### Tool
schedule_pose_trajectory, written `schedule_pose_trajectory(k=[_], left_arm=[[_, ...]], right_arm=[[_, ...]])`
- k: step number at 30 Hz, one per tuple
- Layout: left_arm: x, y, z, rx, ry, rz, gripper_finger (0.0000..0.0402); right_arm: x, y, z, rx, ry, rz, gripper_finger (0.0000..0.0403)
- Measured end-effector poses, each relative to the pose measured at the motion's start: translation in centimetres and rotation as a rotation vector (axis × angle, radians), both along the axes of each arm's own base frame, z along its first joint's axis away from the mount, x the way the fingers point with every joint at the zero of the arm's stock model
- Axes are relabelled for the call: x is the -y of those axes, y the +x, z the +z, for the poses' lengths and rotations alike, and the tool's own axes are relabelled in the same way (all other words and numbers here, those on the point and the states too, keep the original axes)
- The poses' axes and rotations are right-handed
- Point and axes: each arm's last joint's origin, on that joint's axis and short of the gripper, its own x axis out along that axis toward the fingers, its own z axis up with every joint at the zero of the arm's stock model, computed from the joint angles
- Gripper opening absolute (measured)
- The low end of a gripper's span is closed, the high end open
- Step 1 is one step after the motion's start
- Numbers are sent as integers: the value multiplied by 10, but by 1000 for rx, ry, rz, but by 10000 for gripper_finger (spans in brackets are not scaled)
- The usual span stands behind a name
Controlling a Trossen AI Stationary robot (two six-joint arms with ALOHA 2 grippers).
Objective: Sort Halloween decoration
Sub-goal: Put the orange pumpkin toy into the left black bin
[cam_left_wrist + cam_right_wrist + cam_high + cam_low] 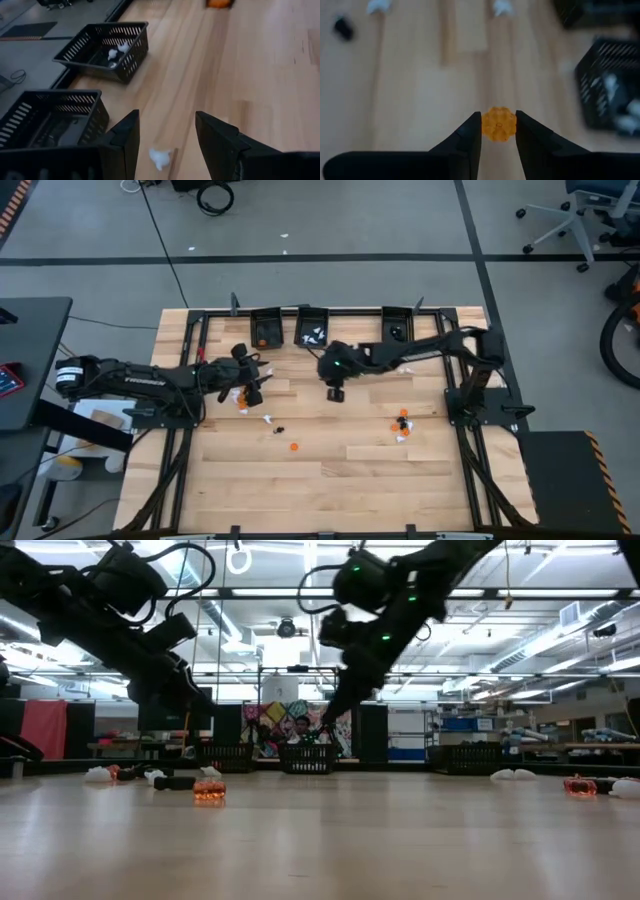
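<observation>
We note the right gripper (498, 131), jaws pinching an orange trinket (499, 124) above the surface (410, 90); left gripper (165, 135) jaws spread over a white trinket (160, 157).

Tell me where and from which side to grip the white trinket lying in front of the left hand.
Grip the white trinket across its middle, coming straight down from above. It lies low and flat on the table, loose, with bare wood either side, and the left hand already stands open over it.

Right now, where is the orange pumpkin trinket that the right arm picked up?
The orange pumpkin trinket sits between the fingers of the right gripper, above the table's middle, in front of the bin of white pieces.
</observation>
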Motion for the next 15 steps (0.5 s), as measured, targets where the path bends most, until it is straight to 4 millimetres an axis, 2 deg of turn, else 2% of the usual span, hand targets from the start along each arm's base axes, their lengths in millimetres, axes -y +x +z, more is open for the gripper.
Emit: schedule_pose_trajectory(k=[8,15], left_arm=[[-1,-13,14,52,57,101,172],[0,-23,22,96,58,146,172]], right_arm=[[38,52,6,85,-9,-18,111],[62,94,14,166,-25,-33,111]])
